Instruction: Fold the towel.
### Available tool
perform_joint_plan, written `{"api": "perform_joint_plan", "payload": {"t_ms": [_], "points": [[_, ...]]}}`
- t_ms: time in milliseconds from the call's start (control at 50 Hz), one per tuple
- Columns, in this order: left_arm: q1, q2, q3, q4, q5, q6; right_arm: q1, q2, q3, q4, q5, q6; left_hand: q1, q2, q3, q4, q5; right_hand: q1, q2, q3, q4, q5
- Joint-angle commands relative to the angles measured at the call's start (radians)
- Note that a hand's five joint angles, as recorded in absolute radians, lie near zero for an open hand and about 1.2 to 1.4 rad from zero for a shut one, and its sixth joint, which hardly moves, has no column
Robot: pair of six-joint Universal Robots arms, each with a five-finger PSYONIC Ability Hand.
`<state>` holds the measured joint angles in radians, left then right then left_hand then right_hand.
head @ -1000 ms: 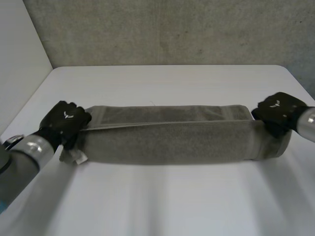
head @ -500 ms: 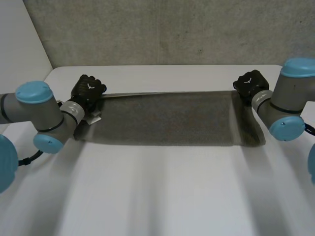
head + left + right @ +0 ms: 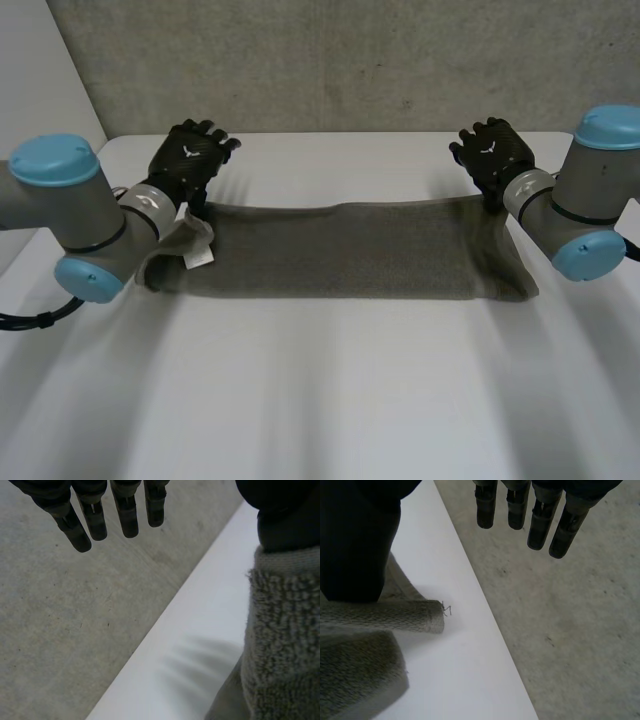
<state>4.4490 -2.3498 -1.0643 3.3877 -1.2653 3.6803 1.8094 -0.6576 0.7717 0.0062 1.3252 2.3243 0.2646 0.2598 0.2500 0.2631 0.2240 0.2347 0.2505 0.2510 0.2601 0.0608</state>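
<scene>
Towel: you are seeing it lying folded in a long band across the table.
Left hand: hovering at the towel's far left corner, fingers stretching straight, released.
Right hand: hovering at the far right corner, fingers stretching straight, grasping nothing.
</scene>
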Motion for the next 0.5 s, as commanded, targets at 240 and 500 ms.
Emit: {"api": "perform_joint_plan", "payload": {"t_ms": [240, 500], "points": [[0.064, -0.068, 0.066, -0.031, -0.013, -0.112, -0.111, 0.07, -0.049, -0.034, -0.187, -0.336, -0.086, -0.082, -0.072, -0.085, -0.22, -0.06, -0.076, -0.076, -0.086, -0.061], [0.073, -0.071, 0.102, -0.107, -0.017, -0.123, -0.111, 0.092, -0.016, -0.127, -0.343, -0.311, -0.086, -0.082, -0.072, -0.085, -0.22, -0.06, -0.076, -0.076, -0.086, -0.061]]}}
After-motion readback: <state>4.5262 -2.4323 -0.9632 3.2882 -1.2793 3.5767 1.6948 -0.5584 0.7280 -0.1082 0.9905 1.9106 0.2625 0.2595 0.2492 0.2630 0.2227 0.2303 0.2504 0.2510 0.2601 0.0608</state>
